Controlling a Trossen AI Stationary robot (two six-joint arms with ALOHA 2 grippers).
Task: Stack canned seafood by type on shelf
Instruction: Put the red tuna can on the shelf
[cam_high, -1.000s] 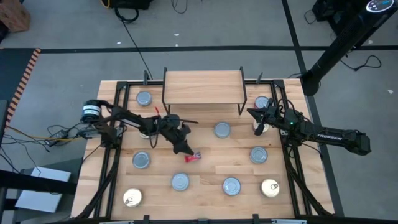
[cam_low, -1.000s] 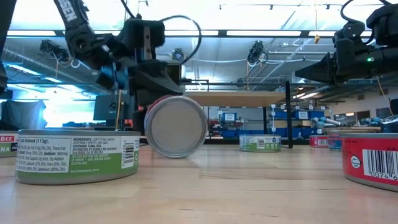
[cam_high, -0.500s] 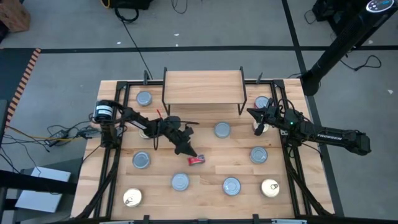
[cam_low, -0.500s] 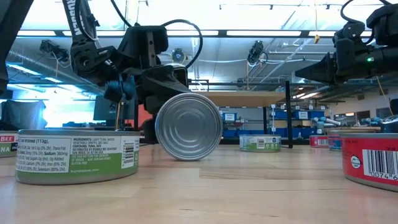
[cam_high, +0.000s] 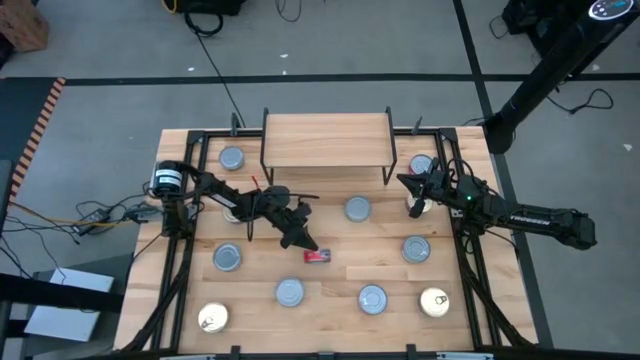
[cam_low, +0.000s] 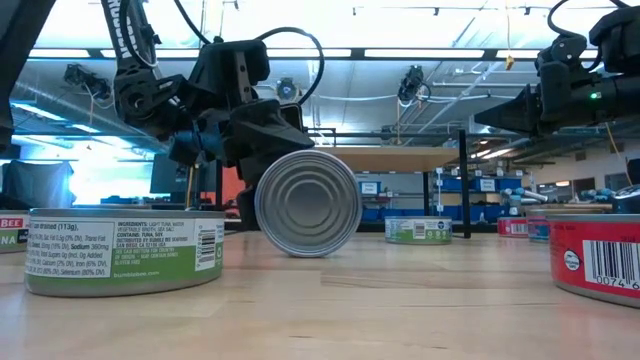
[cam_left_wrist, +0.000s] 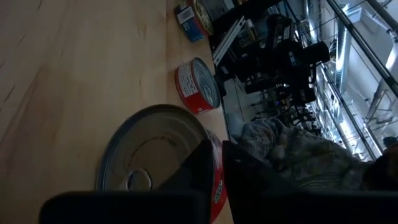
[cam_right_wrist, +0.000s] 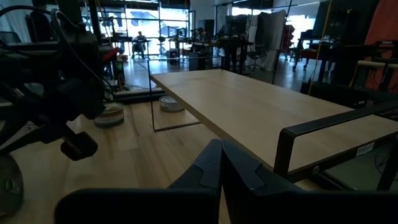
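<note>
High view: the left gripper (cam_high: 298, 238) sits mid-table in front of the shelf (cam_high: 325, 140), its tip just beside a red-labelled tin (cam_high: 318, 257) that looks tipped onto its rim. The other tins lie flat and scattered, and none is on the shelf yet. The right gripper (cam_high: 408, 185) waits by the shelf's right legs. Low view: the red-labelled tin (cam_low: 308, 203) stands on edge like a wheel, bare ribbed bottom toward the camera, with the left gripper (cam_low: 262, 125) above and behind it. Main risk as I judge it: a tin on its rim rolls at the lightest nudge, toward the green-labelled tin (cam_low: 125, 250) or the table edge. Left wrist view: the fingers (cam_left_wrist: 199, 168) look pressed together with nothing between them, and the tin's pull-tab face is just beyond. I would have to spread them before any grasp. Going in with them together would only push the tin over or send it rolling. Right wrist view: this claw is also pressed together and holds nothing, pointing at the shelf's board (cam_right_wrist: 249, 112). It is close to the wire frame, so a careless swing could knock the shelf.
</note>
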